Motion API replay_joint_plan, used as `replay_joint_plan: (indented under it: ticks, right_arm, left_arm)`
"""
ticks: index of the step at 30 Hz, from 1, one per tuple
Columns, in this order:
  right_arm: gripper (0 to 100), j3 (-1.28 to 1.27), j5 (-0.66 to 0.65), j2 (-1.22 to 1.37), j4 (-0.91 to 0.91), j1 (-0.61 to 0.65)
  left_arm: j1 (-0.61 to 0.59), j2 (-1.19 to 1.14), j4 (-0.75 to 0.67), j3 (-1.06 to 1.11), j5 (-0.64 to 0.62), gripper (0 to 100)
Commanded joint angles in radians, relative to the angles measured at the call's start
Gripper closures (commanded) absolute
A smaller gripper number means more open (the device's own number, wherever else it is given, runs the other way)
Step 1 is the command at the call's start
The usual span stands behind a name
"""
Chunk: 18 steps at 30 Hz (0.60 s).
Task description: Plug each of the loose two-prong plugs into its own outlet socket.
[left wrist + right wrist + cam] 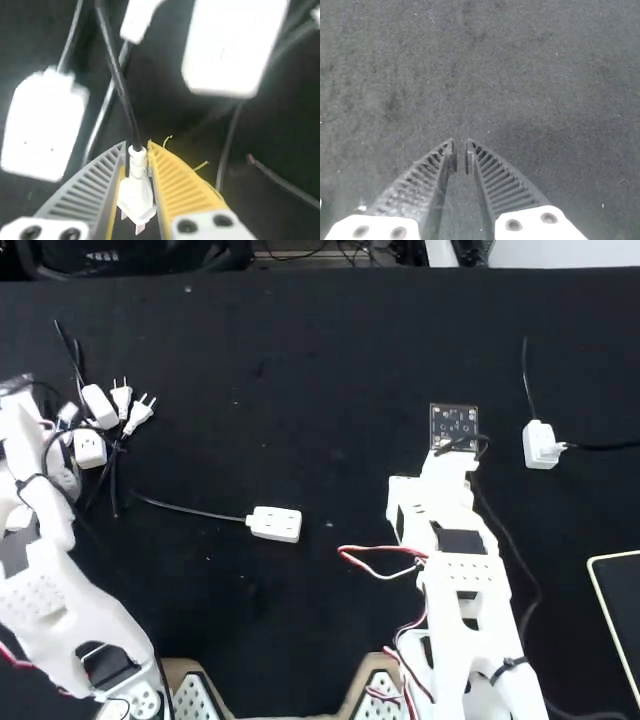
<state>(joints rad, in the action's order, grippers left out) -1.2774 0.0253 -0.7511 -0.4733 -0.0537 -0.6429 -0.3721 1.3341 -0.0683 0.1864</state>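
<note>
In the left wrist view my left gripper (136, 152) is shut on a white two-prong plug (135, 195), whose black cable (117, 85) runs away from the fingertips. Two white outlet blocks (42, 125) (230, 45) lie just beyond it. From above, that gripper (62, 465) sits at the far left among a cluster of white sockets (90, 448) and two loose plugs (122, 395) (140, 412). Another white outlet socket (275, 523) lies mid-table on its cable. My right gripper (461, 160) is shut on nothing over bare black mat, right of centre (455, 447).
A white adapter (540, 445) with a black cord lies right of the right arm. A pale-edged flat panel (620, 610) sits at the table's right edge. Black cables tangle around the left cluster (105, 480). Red and white wires (375, 560) hang beside the right arm.
</note>
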Motion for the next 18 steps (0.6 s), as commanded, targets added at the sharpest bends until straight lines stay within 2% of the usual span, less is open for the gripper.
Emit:
replay_joint_plan:
  ticks: [1,5,9,14,18]
  right_arm:
    - [96.6,0.038,0.006,-0.002,0.021,-0.017]
    - [96.6,0.039,0.006,-0.002,0.021,-0.017]
    - [96.6,0.042,0.006,-0.002,0.018,-0.021]
    - [96.6,0.079,0.006,-0.004,-0.026,-0.068]
    - [96.6,0.240,0.002,-0.004,-0.255,-0.140]
  left_arm:
    - [0.010,0.169,0.118,-0.101,-0.011,97]
    - [0.013,0.273,0.215,-0.133,-0.011,97]
    - [0.088,0.379,0.279,-0.082,-0.011,97]
    - [0.274,0.531,0.298,0.041,-0.052,97]
    - [0.490,0.664,0.292,0.125,-0.095,97]
